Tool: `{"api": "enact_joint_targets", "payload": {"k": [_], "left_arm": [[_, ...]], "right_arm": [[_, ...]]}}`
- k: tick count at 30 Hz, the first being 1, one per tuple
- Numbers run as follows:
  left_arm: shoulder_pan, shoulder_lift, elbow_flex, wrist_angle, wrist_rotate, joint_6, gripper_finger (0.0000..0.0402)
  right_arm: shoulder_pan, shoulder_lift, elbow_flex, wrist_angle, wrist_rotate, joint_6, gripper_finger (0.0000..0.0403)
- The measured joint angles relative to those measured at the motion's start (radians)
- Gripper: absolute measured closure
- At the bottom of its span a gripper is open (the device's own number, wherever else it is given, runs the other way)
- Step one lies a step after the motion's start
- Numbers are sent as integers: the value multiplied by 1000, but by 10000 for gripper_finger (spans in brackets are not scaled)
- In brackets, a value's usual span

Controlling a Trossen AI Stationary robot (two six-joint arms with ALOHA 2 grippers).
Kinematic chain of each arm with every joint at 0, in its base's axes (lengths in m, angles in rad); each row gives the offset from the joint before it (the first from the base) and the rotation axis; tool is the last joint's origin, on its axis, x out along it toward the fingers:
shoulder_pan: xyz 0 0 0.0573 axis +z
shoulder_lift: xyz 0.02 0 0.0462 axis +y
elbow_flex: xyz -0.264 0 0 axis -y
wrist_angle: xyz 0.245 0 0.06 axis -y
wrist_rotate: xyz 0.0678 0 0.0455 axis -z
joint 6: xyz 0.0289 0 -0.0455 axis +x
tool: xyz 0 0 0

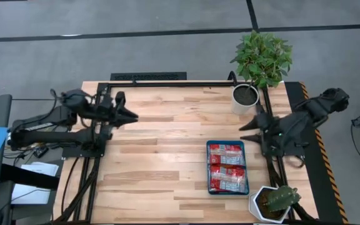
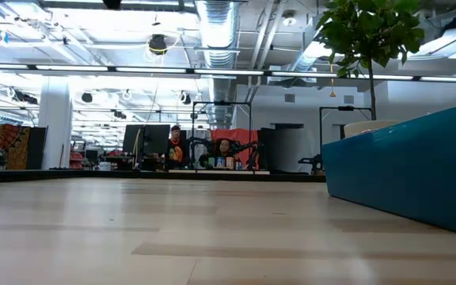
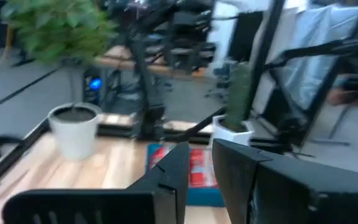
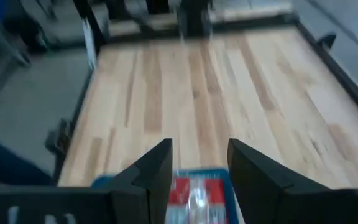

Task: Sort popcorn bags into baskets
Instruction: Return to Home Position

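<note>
Raised over the pale wooden plank desk [image 1: 161, 156], the left fingers [image 1: 129, 115] sit at the frame's left, narrowly parted and empty. The right fingers [image 1: 251, 127], right of centre, spread wider, also empty. At lower right, red flat popcorn bags [image 1: 225, 165] fill a shallow blue rectangular tray [image 1: 228, 192]. In the low view, the tray's wall fills the right edge. Both wrist views show the red bags beyond each arm's parted fingers.

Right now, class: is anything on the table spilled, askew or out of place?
Nothing stands out: popcorn bags lie inside the blue tray, both plant pots stand upright, left gripper and right gripper move at the sides.
</note>
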Motion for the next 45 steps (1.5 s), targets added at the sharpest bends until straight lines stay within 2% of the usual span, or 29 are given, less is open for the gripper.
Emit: {"api": "enact_joint_targets", "payload": {"k": [3,10,16,19,22,25,30,35,37,42,45], "left_arm": [[1,-60,-49,-1,22,-18,338],[1,-213,-275,92,-76,-109,337],[1,-356,-505,226,-85,-208,337],[1,-425,-592,252,-82,-254,337],[1,-481,-674,320,-42,-290,337],[1,-536,-748,395,-2,-326,337],[1,-605,-757,343,31,-344,337],[2,-630,-757,345,28,-315,337],[2,-625,-757,354,16,-319,337],[2,-625,-757,343,14,-313,337],[7,-626,-757,300,-2,-292,337]], "right_arm": [[-1,-142,-141,131,7,-16,228],[-17,-547,-515,498,34,-59,220],[-15,-815,-773,602,24,-24,214],[-16,-821,-869,681,-14,-43,214],[-15,-816,-925,824,-145,-62,217],[-18,-819,-1015,904,-208,-64,219],[-44,-822,-1150,1198,-234,-63,216],[-143,-794,-1163,1223,-129,-25,210],[-202,-781,-1163,1282,-134,-30,209],[-369,-767,-1163,1286,-261,-30,213],[-461,-771,-1163,1200,-357,-26,217]]}}
